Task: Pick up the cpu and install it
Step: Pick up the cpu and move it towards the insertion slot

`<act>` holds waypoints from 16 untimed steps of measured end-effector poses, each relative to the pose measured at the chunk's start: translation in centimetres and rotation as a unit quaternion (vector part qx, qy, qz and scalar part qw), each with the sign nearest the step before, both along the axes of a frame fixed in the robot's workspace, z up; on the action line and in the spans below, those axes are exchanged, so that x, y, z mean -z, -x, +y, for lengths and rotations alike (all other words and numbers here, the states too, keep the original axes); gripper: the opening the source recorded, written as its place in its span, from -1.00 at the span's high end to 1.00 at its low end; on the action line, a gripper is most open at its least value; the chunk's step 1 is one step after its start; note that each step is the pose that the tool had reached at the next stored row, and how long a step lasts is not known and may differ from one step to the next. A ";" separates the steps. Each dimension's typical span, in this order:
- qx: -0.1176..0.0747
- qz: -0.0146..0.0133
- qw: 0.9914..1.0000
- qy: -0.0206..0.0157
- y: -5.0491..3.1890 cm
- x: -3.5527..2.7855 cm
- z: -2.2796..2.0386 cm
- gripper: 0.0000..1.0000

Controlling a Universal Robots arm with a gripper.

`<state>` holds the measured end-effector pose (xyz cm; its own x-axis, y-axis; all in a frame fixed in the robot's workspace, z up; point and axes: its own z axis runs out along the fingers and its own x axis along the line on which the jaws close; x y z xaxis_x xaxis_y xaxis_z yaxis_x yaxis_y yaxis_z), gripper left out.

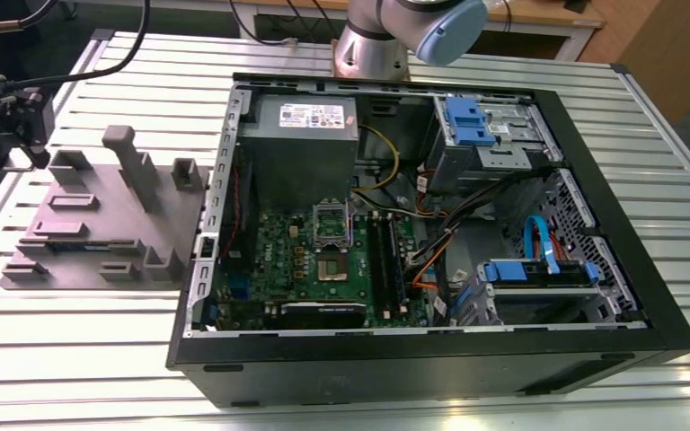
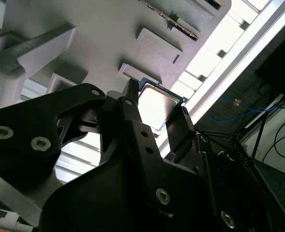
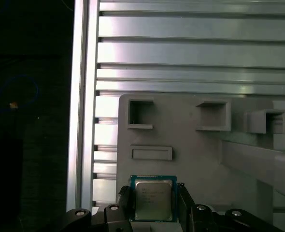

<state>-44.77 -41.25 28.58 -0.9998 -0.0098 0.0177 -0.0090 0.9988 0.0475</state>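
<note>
Ribbed metal table [image 1: 105,63], open computer case [image 1: 441,373] on it, grey fixture block [image 1: 93,224] beside case at exterior view's left. In both wrist views gripper [image 3: 153,203] fingers [image 3: 125,202] pinched onto opposite edges of cpu [image 3: 153,195]; cpu over fixture block, silvery top facing first wrist camera. Lifted, not resting.

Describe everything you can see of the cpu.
The cpu is a small flat square chip with a silvery metal top bearing faint print and a thin green-edged rim. It lies between the end effector's two dark fingers, which press on opposite edges, over the grey fixture block. It does not touch the block.
</note>
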 end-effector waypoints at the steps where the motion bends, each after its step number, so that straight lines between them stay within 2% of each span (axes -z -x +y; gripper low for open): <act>1: 0.000 0.000 1.000 0.000 0.00 -0.04 0.00 0.05; 16: 0.000 0.000 1.000 -0.001 0.00 -0.55 0.00 0.05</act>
<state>-44.77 -41.24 29.14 -0.9998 -0.0098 0.0177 -0.0089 0.9988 0.0491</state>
